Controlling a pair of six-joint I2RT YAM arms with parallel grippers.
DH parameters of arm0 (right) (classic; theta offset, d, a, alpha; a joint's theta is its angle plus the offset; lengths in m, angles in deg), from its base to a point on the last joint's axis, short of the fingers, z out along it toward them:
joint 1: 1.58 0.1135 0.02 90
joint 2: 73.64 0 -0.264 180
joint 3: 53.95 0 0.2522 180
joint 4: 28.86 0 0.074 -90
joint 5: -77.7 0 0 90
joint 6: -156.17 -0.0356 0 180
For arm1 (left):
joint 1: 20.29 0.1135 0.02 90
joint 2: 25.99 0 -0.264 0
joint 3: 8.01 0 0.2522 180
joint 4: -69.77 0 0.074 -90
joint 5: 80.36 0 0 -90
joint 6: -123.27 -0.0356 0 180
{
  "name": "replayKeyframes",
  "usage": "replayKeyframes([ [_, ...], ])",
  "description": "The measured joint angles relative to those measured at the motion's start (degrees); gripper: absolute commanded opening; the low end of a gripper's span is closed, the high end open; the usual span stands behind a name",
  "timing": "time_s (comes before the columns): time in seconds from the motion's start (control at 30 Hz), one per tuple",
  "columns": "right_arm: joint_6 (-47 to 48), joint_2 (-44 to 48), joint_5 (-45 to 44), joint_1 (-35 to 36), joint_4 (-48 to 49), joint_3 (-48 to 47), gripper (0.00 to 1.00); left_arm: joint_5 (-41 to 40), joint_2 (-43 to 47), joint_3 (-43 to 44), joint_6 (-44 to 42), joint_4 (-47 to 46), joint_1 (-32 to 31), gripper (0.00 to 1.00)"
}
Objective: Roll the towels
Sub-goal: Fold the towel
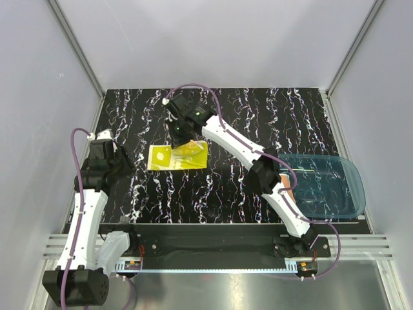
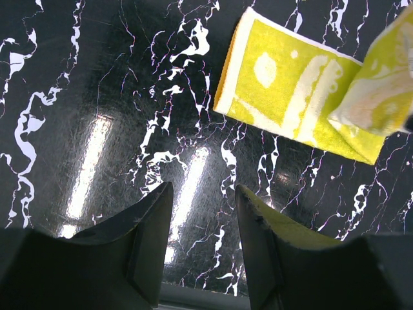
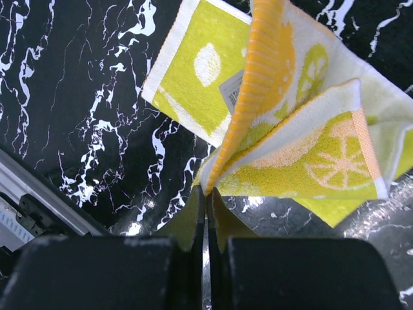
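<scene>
Closest in, the right gripper point(image 3: 205, 213) has its jaws pressed together on a fold of the yellow towel point(image 3: 200, 71), pinching the cloth right at the fingertips. The pinched edge stands up off the table point(image 3: 77, 97), and the rest lies flat just beyond the fingers. The left gripper point(image 2: 203, 219) hangs over bare table with its jaws apart and nothing between them. The towel is ahead of it and off to its right, not touching.

Risks, as I judge them: the grip takes only a thin bite of cloth (two layers, it seems), so a quick pull could slip it free. Nothing pins the flat end beyond the right fingers, so the whole towel may slide instead of rolling, or roll up loose and crooked.

Counted: two grippers, one yellow towel, and one blue tray point(image 1: 348, 194), well off to the right gripper's right and back toward its base. A sliver of orange point(image 1: 288, 188) shows in the tray behind the arm, possibly a second towel; I cannot tell.
</scene>
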State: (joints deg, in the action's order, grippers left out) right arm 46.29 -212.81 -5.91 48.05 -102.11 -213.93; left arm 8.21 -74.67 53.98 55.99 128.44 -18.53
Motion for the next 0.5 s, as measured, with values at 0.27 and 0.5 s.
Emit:
replayKeyframes([
  [0.27, -0.22, -3.13, 4.74, 0.15, 4.68, -0.39, 0.06, -0.02, 0.00, 0.00, 0.02, 0.00, -0.26, 0.48],
  [0.5, -1.01, -5.84, 11.69, 0.33, 12.92, -0.83, 0.48, -0.33, 0.00, 0.00, 0.07, 0.00, -0.44, 0.48],
])
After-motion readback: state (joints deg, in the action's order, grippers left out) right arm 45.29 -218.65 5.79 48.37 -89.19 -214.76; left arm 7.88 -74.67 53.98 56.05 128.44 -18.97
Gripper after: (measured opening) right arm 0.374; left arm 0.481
